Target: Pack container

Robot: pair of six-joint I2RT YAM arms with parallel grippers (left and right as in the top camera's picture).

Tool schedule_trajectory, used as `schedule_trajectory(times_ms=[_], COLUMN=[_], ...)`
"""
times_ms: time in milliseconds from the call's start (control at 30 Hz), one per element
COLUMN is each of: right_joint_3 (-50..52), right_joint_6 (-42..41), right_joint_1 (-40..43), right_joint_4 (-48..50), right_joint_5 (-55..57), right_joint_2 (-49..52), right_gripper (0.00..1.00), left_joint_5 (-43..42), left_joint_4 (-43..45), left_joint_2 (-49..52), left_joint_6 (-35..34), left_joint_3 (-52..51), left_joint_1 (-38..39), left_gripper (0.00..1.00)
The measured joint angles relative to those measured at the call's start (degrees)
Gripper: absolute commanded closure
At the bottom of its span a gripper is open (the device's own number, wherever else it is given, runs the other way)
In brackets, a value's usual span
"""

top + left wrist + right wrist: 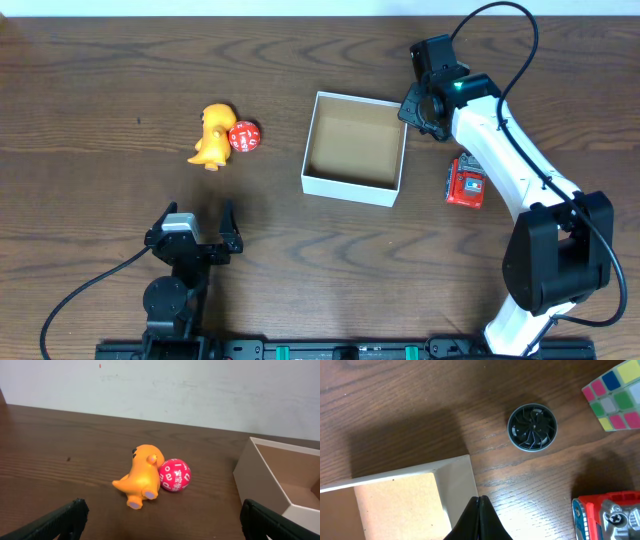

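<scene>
Dark wood tabletop from overhead; the container (350, 186) sits at centre, empty, so packing looks not yet begun; an orange toy (212, 135) and a red ball (244, 137) lie to its left, a red toy car (466, 183) to its right; the left gripper (198, 212) gapes wide, holding nothing. Left wrist: toy and ball touch, straight ahead; the next move probably calls for reaching forward and closing on one. Right wrist: the right gripper (480, 515) is pinched closed on nothing over the container's corner, near a black disc (532, 428) and a coloured cube (615, 395).
</scene>
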State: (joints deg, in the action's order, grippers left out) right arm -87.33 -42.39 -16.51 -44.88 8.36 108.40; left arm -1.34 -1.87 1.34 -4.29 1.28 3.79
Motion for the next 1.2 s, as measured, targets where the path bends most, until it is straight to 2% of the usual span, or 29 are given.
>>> schedule_trajectory(times_ms=[567, 800, 1200], right_joint_3=[0.00, 0.02, 0.02], right_joint_6=[-2.08, 3.06, 10.93], right_joint_1=[0.00, 0.02, 0.26], right_joint_4=[2.36, 7.30, 8.31], right_joint_5=[-2.97, -6.56, -9.09], right_joint_2=[2.75, 2.78, 2.78], right_gripper=[0.99, 0.99, 0.99], left_joint_5=[0.00, 0.00, 0.00], left_joint_4=[0.00, 0.00, 0.00], left_joint_2=[0.00, 0.00, 0.00], left_joint_6=[0.00, 0.00, 0.00], left_joint_3=[0.00, 0.00, -0.02], left_joint_1=[0.00, 0.00, 0.00], left_gripper=[0.02, 0.02, 0.02])
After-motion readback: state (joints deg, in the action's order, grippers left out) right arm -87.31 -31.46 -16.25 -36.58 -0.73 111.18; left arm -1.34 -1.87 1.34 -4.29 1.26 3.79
